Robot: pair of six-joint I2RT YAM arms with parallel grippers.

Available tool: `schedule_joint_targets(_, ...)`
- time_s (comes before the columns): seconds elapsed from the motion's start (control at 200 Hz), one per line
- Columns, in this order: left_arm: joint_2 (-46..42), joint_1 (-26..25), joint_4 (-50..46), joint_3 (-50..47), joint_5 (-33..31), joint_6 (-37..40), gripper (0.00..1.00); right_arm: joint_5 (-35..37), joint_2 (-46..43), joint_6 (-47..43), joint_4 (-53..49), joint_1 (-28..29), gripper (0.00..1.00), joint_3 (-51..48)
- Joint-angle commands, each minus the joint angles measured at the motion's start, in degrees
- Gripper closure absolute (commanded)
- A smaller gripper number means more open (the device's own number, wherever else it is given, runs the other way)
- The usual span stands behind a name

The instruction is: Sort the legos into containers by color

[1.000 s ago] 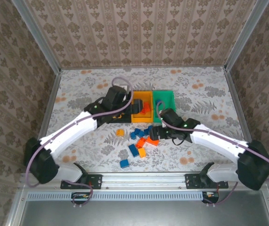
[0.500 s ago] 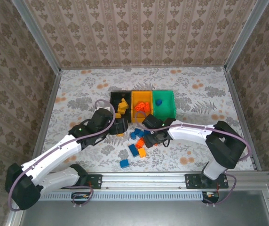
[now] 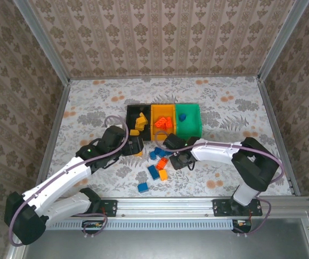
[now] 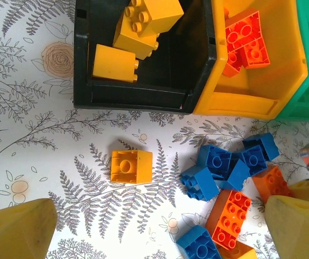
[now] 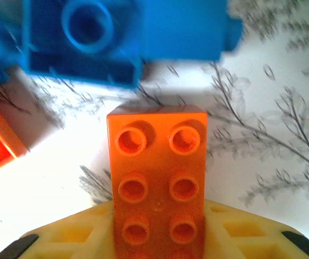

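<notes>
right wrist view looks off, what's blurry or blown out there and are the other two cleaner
Right wrist: the blue brick at top is smeared and soft, the orange brick is sharper, and the table at lower left is washed out to white. Left wrist: crisp, evenly lit. Top external: even light, no glare.

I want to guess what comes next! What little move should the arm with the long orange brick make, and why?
Probably lift straight up a little. The right gripper looks closed on the red-orange brick, low over the table beside a blue brick; rising first should clear its neighbours before it heads to the orange bin.
</notes>
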Motion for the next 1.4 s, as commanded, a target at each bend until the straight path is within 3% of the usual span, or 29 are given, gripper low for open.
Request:
schedule_joint_targets(0.0,-0.7,0.4,-1.5,-1.1,-0.8,-0.8,0.00,1.6,-6.2,3.1,-3.1,-0.2,0.64,-2.7)
schedule_joint_targets(0.235,-2.0,0.7,-1.5,-3.1,-0.6,-1.0,0.00,1.5,-19.5,3.9,-9.5,-0.7,0.66,-0.3)
schedule_joint_targets(0.415,-4.6,0.9,-2.3,-5.5,-0.7,-1.7,0.00,1.1,-20.2,2.5,-10.6,-1.0,0.66,9.6)
schedule_joint_targets(0.55,-5.9,0.9,-2.7,-6.9,-0.5,-2.4,0.00,1.2,-13.5,1.5,-8.5,-2.4,0.66,19.1)
schedule_joint_targets(0.85,-6.4,0.5,-2.6,-8.1,0.6,-3.3,0.00,1.0,12.7,3.6,-6.2,-9.1,0.65,38.9)
schedule_joint_targets(1.05,-6.3,-0.1,-2.4,-8.8,0.8,-3.7,0.00,2.6,22.6,4.5,-8.6,-10.4,0.61,48.6)
schedule_joint_targets(1.145,-5.7,-0.5,-2.3,-8.9,1.2,-3.8,0.00,3.4,25.0,5.6,-10.3,-10.4,0.54,51.3)
schedule_joint_targets(1.285,-4.8,-2.0,-2.8,-8.5,1.2,-3.4,0.00,2.0,24.4,6.6,-9.3,-10.3,0.26,51.4)
schedule_joint_targets(1.395,-3.5,-4.1,-3.7,-7.3,1.4,-2.3,0.01,2.1,21.3,7.1,-7.8,-10.1,0.18,48.9)
